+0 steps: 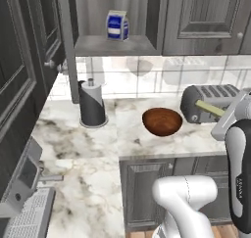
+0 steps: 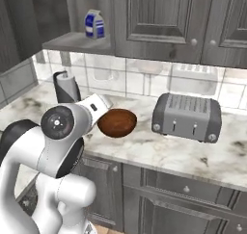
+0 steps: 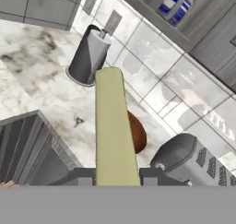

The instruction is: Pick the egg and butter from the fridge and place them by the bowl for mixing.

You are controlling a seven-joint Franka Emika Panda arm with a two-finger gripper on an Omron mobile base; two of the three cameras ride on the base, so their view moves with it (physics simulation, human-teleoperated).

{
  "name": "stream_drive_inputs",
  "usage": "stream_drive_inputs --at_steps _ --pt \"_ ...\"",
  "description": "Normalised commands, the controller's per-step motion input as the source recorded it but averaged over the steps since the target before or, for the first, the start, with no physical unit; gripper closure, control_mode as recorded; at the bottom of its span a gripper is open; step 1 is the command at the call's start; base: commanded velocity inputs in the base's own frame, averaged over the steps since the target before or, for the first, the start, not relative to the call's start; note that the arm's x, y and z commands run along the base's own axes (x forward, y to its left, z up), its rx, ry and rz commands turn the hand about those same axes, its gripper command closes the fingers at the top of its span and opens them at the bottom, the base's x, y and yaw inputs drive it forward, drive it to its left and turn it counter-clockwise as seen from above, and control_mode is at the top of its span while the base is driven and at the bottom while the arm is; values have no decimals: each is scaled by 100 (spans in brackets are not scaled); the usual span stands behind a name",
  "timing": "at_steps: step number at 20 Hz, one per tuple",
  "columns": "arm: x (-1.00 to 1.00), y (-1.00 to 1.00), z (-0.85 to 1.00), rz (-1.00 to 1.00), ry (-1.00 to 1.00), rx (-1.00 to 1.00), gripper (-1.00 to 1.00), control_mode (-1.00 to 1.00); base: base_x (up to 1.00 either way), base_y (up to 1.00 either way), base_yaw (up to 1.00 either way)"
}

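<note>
Above the marble counter (image 1: 88, 183), just out from its front edge, the gripper (image 3: 117, 174) hangs with its jaws pinched on one end of the butter (image 3: 114, 126), a pale yellow-green stick that juts straight out past the fingertips. From the left side the butter (image 1: 210, 108) pokes across the front of the grey toaster (image 2: 187, 116), up off the stone. Its free end points over the dark reddish-brown bowl (image 1: 162, 121), which sits on the counter between the paper towel holder (image 1: 92, 105) and the toaster. A milk carton (image 1: 117, 25) stands on the open shelf above. I'd judge the stick light but soft, easy to dent or shear if squeezed hard, and likely slippery once it warms. Held so near one end, it has a long overhang that could sag or swing, so a hold nearer the middle, across the narrow faces, would seem steadier. I see no egg on the counter by the bowl.
</note>
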Motion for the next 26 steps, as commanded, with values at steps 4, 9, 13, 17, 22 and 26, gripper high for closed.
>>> stream_drive_inputs --at_steps 4,9,13,17,22,26 --pt "0 0 0 0 0 0 100 100 16 66 0" --pt "0 0 0 0 0 0 100 100 51 38 0" --pt "0 0 0 0 0 0 100 100 72 21 0" --pt "0 0 0 0 0 0 100 100 64 20 0" --pt "0 0 0 0 0 0 100 100 64 7 -5" --pt "0 0 0 0 0 0 100 100 100 25 -2"
